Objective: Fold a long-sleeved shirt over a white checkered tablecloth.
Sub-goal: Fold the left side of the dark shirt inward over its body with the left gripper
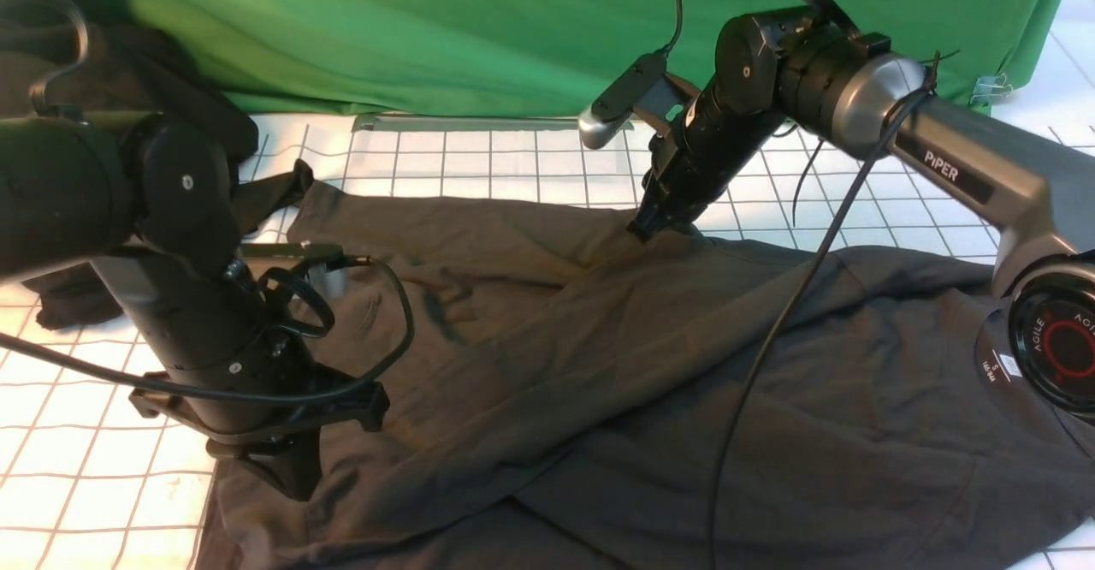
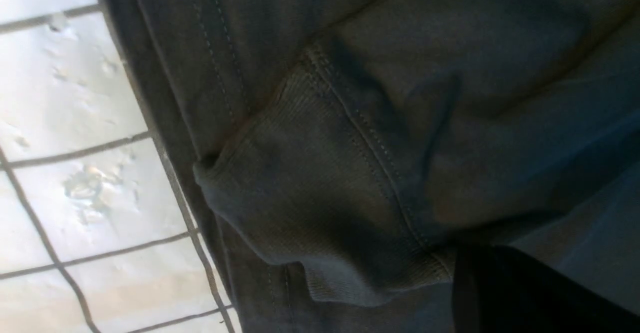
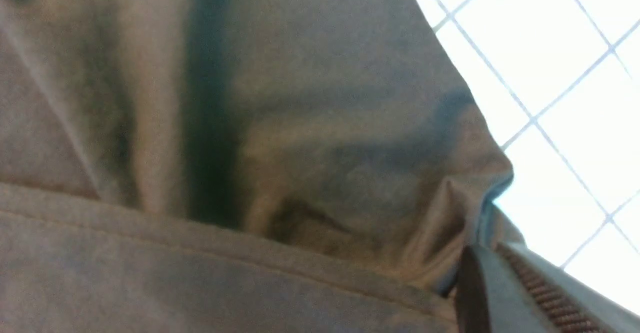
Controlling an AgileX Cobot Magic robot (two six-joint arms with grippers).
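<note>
The long-sleeved shirt (image 1: 642, 365), dark charcoal, lies spread and creased across the white checkered tablecloth (image 1: 513, 159). Its white neck label (image 1: 1005, 366) shows beside the right arm's base. My left gripper (image 1: 291, 480) points down at the shirt's near left corner. In the left wrist view it (image 2: 465, 273) is shut on the ribbed sleeve cuff (image 2: 300, 208), which lies on the shirt's body next to the tablecloth (image 2: 75, 98). My right gripper (image 1: 646, 229) presses on the shirt's far edge. In the right wrist view it (image 3: 465, 278) is shut on a bunched pinch of the shirt (image 3: 300, 123).
A green cloth (image 1: 513, 31) hangs along the back. A black heap of cloth (image 1: 128, 65) sits at the far left behind my left arm. The right arm's cable (image 1: 770, 339) hangs over the shirt. A metal clip (image 1: 988, 89) holds the green cloth at the far right.
</note>
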